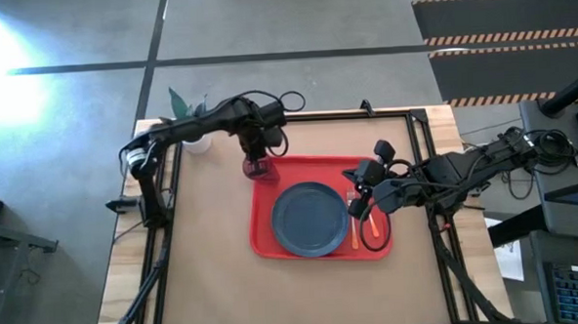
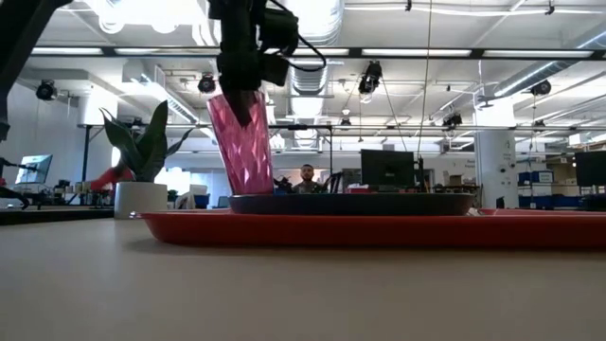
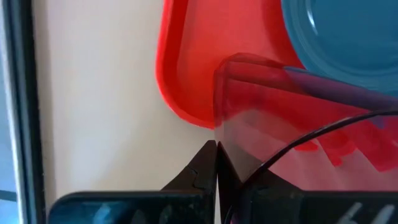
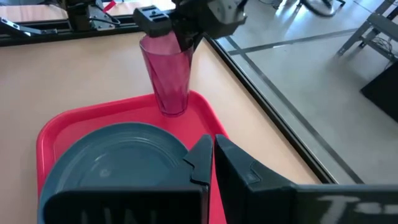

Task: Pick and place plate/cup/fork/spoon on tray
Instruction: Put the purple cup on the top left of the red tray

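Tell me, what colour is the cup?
See-through pinkish red cup, clearest in the right wrist view.

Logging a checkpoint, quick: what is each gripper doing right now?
Left gripper: shut on the cup, at the tray corner.
Right gripper: shut, holding nothing, over the tray.

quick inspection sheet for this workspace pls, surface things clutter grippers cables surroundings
surface: tan table, bare apart from the items below
job's things: red tray holds the blue plate; fork and spoon lie at the tray's right end; red cup upright at the tray's far left corner
clutter: white pot with a green plant at the table's far left corner
grippers: left gripper shut on the cup's rim; right gripper shut, over the fork and spoon
cables: black cable crosses the left wrist view
surroundings: striped floor mats; a person beyond the table
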`<state>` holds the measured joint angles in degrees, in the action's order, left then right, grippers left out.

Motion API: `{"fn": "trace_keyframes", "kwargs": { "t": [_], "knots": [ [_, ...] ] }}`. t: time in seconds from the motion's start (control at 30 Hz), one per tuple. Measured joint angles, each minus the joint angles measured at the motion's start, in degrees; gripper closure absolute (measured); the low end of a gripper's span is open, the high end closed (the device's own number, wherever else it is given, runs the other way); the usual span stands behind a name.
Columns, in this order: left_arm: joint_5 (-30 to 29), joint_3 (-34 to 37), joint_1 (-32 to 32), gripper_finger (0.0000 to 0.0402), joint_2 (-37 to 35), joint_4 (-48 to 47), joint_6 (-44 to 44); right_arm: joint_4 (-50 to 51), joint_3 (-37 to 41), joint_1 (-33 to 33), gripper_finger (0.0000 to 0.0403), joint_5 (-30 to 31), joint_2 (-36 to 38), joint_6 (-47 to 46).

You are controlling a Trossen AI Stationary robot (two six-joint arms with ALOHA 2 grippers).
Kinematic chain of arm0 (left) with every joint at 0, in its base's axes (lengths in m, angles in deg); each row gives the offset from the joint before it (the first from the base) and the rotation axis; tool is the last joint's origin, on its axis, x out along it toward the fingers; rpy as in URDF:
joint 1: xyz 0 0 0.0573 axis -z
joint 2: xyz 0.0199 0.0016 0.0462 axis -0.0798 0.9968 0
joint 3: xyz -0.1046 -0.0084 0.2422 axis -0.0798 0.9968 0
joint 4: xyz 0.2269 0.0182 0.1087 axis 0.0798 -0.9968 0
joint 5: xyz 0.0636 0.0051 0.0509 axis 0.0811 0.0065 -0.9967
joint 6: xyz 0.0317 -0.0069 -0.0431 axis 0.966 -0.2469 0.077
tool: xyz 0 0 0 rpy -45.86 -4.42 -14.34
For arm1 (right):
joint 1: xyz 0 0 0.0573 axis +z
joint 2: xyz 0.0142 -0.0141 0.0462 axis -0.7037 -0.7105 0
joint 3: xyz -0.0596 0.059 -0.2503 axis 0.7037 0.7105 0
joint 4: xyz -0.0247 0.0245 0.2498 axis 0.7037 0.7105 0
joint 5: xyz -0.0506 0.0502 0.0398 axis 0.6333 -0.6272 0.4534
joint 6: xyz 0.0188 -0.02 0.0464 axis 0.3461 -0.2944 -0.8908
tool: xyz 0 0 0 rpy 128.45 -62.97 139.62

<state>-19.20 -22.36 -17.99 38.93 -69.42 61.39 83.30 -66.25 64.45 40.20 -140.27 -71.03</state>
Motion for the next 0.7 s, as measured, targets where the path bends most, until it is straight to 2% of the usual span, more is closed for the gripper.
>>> {"fn": "trace_keyframes", "kwargs": {
  "t": [0.7],
  "knots": [
    [1.78, 0.03, -0.38, 0.0401, 1.52, 4.08, 1.42, -0.01, 0.0, 0.0, 0.0394, 0.16, 0.0, -0.02]
  ]
}}
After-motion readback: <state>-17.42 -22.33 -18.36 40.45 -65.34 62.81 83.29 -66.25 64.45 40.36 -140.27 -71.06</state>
